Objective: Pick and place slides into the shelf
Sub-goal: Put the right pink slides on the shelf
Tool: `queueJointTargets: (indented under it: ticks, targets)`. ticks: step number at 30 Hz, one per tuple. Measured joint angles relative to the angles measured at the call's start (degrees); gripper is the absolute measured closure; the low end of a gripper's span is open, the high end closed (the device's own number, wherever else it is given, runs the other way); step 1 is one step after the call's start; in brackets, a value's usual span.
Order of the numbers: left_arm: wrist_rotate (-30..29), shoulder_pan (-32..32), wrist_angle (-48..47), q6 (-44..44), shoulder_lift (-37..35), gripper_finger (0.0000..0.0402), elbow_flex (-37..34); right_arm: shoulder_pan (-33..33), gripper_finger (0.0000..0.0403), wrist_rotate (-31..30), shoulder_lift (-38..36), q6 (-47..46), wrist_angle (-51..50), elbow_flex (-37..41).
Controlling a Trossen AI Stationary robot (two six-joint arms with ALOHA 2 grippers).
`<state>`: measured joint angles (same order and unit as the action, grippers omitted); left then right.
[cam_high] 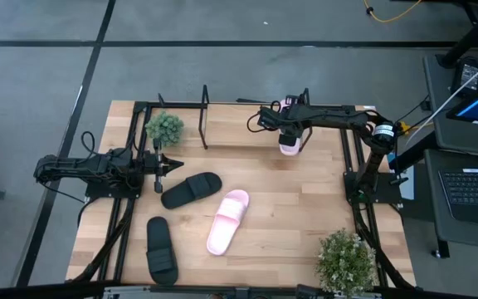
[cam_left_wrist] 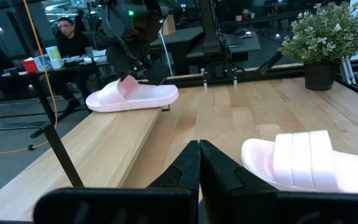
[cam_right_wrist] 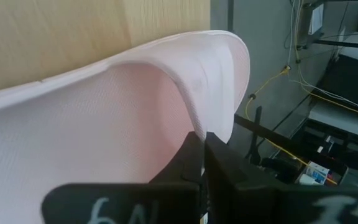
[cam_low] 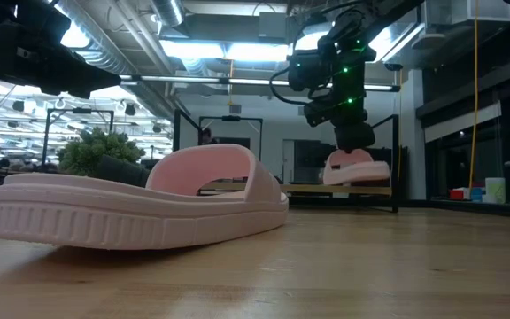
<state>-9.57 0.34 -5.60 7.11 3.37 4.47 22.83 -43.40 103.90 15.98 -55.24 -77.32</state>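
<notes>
The right gripper [cam_high: 290, 129] is pinched tight on the strap of a pink slide [cam_high: 290, 143]. It holds that slide over the shelf [cam_high: 247, 116], at the far end from the small plant [cam_high: 164, 127]. The slide looks light and a bit bendy, like foam, so it should not break. The strap is the best spot to grab, because it sticks up and the fingers fit around it.

The other pink slide [cam_high: 227, 221] lies in front of the shelf. Two black slides [cam_high: 191, 190] lie beside it, nearer the small plant. The left gripper [cam_high: 171, 164] waits just in front of that plant, squeezed closed with nothing in it.
</notes>
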Motion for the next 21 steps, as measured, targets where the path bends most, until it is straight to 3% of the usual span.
queueJointTargets:
  ticks: [21]
  targets:
    - [0.0, 0.0, 0.0, 0.0, 0.0, 0.0401, 0.0, 0.7, 0.0396, 0.0, 0.0, 1.2, 0.0, 0.0]
